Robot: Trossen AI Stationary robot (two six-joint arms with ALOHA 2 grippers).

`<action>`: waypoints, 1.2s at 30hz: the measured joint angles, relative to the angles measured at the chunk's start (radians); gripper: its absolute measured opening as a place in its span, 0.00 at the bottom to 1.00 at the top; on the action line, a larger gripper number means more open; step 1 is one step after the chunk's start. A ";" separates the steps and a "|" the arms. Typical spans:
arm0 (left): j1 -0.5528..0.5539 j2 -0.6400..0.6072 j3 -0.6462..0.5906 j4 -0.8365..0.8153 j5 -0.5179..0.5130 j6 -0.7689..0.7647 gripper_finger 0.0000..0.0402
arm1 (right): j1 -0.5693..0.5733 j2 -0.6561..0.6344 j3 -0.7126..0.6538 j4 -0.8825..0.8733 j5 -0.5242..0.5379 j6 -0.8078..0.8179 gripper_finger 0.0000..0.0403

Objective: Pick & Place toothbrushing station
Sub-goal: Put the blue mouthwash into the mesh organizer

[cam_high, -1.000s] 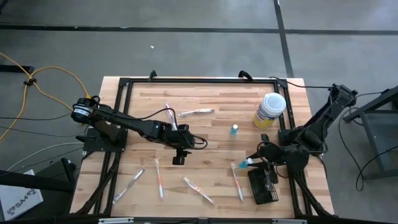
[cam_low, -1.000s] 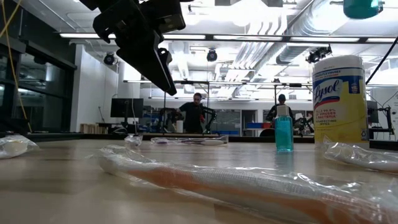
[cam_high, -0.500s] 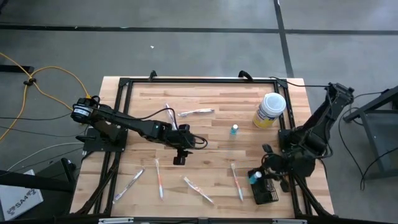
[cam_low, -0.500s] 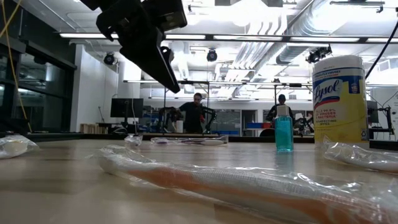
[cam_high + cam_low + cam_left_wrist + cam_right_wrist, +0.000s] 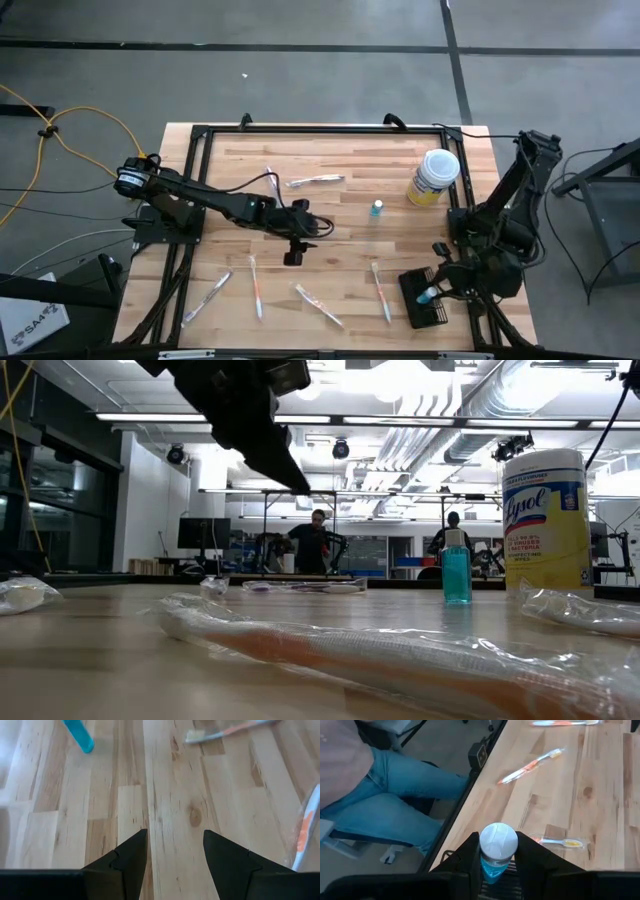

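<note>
- The surface [image 5: 330,215] carries the black mesh basket [image 5: 422,305] at its near right corner.
- Our right claw [image 5: 432,293] hangs over it, gripping a small blue bottle [image 5: 496,851]; we should lower it straight in, upright.
- Our left claw [image 5: 171,855] waits partly open mid-surface.

Black wire-mesh basket [image 5: 424,301]; blue bottle [image 5: 496,851] with white cap; yellow Lysol canister [image 5: 433,178], white lid; orange-handled wrapped toothbrushes [image 5: 257,287] on pale striped wood table [image 5: 340,215]
</note>
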 joint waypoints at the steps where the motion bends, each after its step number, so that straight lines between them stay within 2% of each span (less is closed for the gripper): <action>1: 0.000 0.000 0.000 0.008 0.001 0.000 0.47 | 0.008 0.000 0.000 -0.003 0.012 0.001 0.21; 9: 0.000 0.000 0.000 0.049 0.000 -0.024 0.47 | 0.053 0.000 0.000 -0.072 0.118 0.167 0.21; 13: 0.000 0.000 0.000 0.049 0.000 -0.024 0.47 | 0.060 0.003 0.000 -0.087 0.129 0.221 0.21; 36: 0.000 0.000 0.000 0.049 -0.002 -0.069 0.47 | 0.060 0.143 0.000 -0.088 0.086 0.233 0.21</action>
